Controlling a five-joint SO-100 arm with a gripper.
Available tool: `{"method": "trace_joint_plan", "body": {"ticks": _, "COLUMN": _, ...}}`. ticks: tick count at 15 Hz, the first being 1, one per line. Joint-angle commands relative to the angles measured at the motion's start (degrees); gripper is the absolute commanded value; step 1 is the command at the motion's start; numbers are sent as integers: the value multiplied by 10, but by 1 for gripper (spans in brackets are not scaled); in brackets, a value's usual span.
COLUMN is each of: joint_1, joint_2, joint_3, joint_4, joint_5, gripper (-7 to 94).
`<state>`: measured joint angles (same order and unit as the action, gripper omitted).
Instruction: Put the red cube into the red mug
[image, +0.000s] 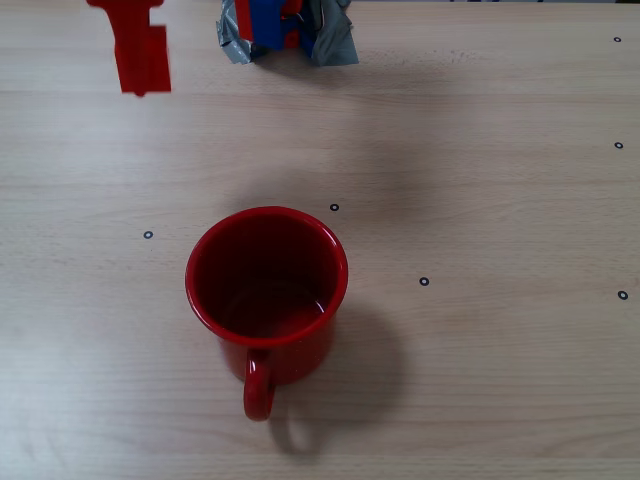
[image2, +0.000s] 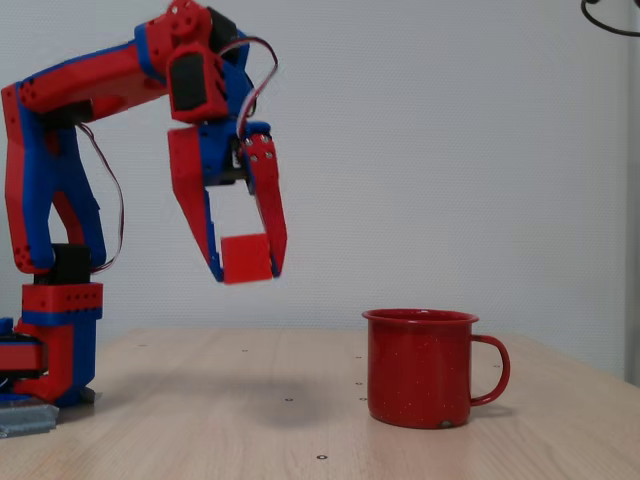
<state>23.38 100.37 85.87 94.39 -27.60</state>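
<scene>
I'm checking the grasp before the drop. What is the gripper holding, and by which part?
The gripper holds the red cube in the air, pinched by opposite side faces between its fingertips.

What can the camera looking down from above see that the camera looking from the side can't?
Only the view from above shows the inside of the red mug: it is red and has nothing in it. Both views show small dark ring marks on the table.

Only the side view shows the red cube, held up in the air between the fingers of the tool, well to the left of the mug. It also shows the whole red and blue arm.

Both show the mug standing upright on the wooden table.
</scene>
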Motion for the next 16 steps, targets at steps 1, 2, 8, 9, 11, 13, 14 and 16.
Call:
{"method": "trace_joint_plan", "body": {"ticks": 1, "joint_1": -18, "joint_2": 53, "joint_3": -74, "joint_4": 45, "joint_5": 11, "gripper": 0}}
{"method": "trace_joint_plan", "body": {"ticks": 2, "joint_1": -31, "joint_2": 60, "joint_3": -76, "joint_4": 54, "joint_5": 21, "gripper": 0}}
{"method": "trace_joint_plan", "body": {"ticks": 8, "joint_1": -134, "joint_2": 34, "joint_3": -146, "joint_4": 54, "joint_5": 136, "gripper": 0}}
{"method": "trace_joint_plan", "body": {"ticks": 9, "joint_1": -149, "joint_2": 19, "joint_3": -167, "joint_4": 53, "joint_5": 152, "gripper": 0}}
{"method": "trace_joint_plan", "body": {"ticks": 11, "joint_1": -172, "joint_2": -19, "joint_3": -206, "joint_4": 39, "joint_5": 185, "gripper": 0}}
{"method": "trace_joint_plan", "body": {"ticks": 13, "joint_1": -192, "joint_2": -75, "joint_3": -256, "joint_4": 25, "joint_5": 220, "gripper": 0}}
{"method": "trace_joint_plan", "body": {"ticks": 14, "joint_1": -203, "joint_2": -108, "joint_3": -287, "joint_4": 21, "joint_5": 236, "gripper": 0}}
{"method": "trace_joint_plan", "body": {"ticks": 16, "joint_1": -225, "joint_2": -178, "joint_3": -360, "joint_4": 18, "joint_5": 261, "gripper": 0}}
